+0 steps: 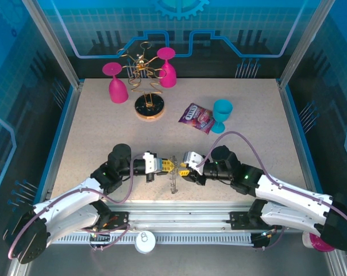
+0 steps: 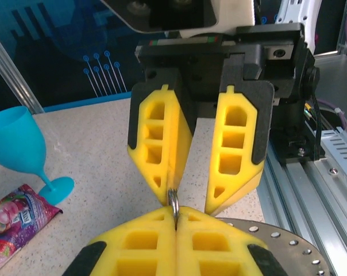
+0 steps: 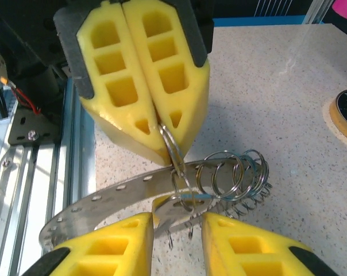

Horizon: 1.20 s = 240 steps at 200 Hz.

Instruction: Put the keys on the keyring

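Left claw shut on a wire loop of the keyring, right claw parted just short of it, blue goblet upright

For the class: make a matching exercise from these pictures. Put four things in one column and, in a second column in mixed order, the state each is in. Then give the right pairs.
Column one
1. left gripper
2. right gripper
3. turquoise goblet
4. snack packet

Column two
A. lying flat
B. jaws apart
C. standing upright
D. shut on a wire loop of the keyring

Pairs: 1-D, 2-B, 3-C, 4-A
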Tool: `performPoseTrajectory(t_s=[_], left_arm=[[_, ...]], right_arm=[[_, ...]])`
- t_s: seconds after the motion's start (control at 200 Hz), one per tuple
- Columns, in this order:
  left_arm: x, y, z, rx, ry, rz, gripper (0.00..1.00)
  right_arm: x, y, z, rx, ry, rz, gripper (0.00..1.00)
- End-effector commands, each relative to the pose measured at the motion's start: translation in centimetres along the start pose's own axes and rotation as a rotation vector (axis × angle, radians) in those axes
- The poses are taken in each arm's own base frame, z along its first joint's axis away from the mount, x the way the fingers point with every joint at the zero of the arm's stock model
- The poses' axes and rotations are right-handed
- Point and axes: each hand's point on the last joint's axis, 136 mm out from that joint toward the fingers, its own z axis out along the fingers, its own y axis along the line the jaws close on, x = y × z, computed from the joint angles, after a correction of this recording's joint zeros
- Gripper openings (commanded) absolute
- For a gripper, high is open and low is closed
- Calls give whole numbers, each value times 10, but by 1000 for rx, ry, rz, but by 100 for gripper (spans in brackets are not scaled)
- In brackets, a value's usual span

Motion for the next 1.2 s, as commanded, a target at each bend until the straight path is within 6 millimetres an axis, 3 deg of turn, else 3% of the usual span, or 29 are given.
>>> performPoseTrajectory(t_s=[0.0,0.225,0.33,0.455,0.54,0.735,0.966,1.071,1.196], left_arm=[[-13,-8,0,47,-69,11,0],[-16,-9,0,52,-87,3,0],[-24,-6,0,41,-128,-10,0],[-28,-6,1,54,-157,-31,0],[-25,-7,2,63,-149,-39,0],[-21,-9,2,65,-128,-35,0],[-21,-8,2,60,-129,-35,0],[-22,-7,2,56,-134,-37,0],[-22,-8,2,60,-136,-39,0]], right_arm=[[-21,0,2,-5,-82,14,25],[-15,3,7,-30,-66,17,1],[-10,8,14,-61,-51,34,0],[-15,13,22,-88,-74,45,6],[-21,12,22,-84,-98,45,19],[-22,0,6,12,-121,37,38],[-4,-1,-16,77,-128,19,42],[8,3,-17,67,-101,29,42],[10,11,-12,39,-99,32,42]])
